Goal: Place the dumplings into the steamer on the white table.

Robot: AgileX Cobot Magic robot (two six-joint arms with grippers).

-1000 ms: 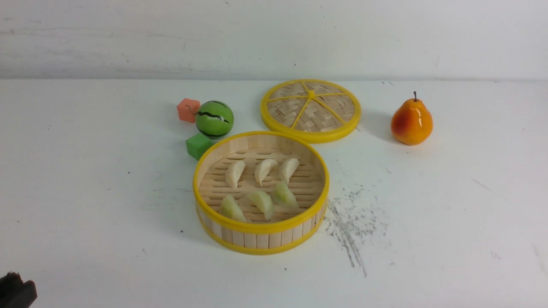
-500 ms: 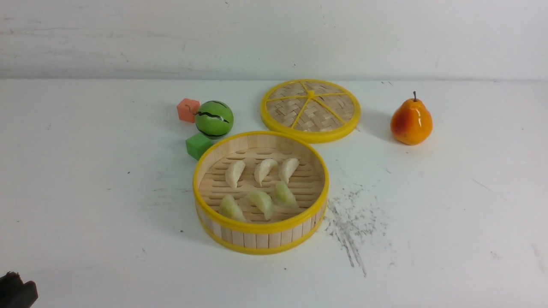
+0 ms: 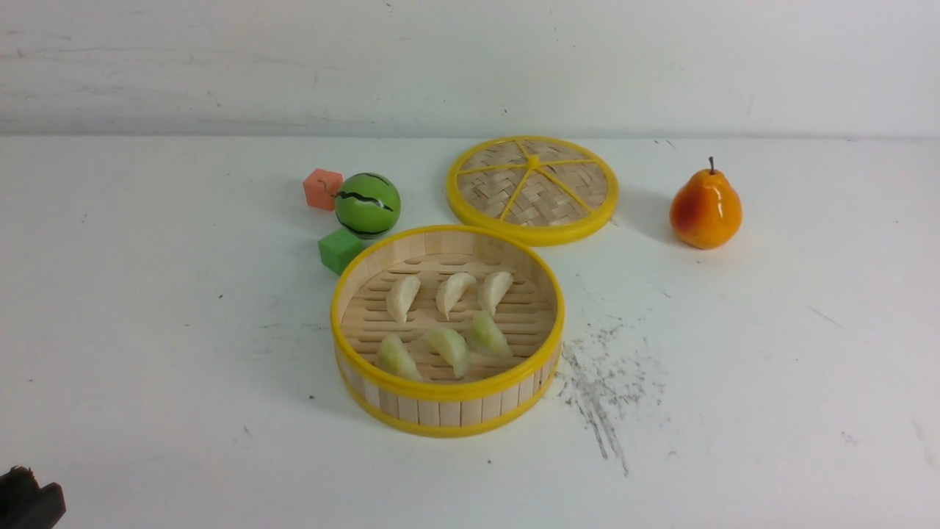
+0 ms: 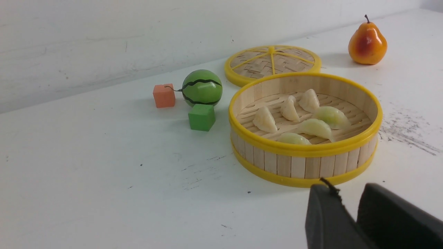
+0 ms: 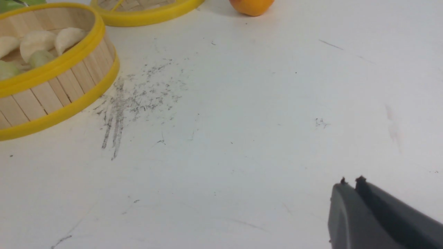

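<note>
The steamer (image 3: 448,400) stands mid-table on the white table (image 3: 147,330). Inside it lie the dumplings: three cream-white ones (image 3: 453,292) in a far row and three pale greenish ones (image 3: 449,347) in a near row. In the left wrist view my left gripper (image 4: 349,193) is open and empty, high over the table just in front of the steamer (image 4: 304,162). Only a dark corner of it (image 3: 26,499) shows in the front view. My right gripper (image 5: 351,181) is shut and empty over bare table, well to the right of the steamer (image 5: 52,93).
The woven lid (image 3: 532,187) lies flat behind the steamer. An orange pear (image 3: 706,209) stands at the back right. A green watermelon ball (image 3: 368,205), an orange cube (image 3: 323,189) and a green cube (image 3: 339,250) sit behind the steamer's left side. Grey scuff marks (image 3: 602,389) lie to its right.
</note>
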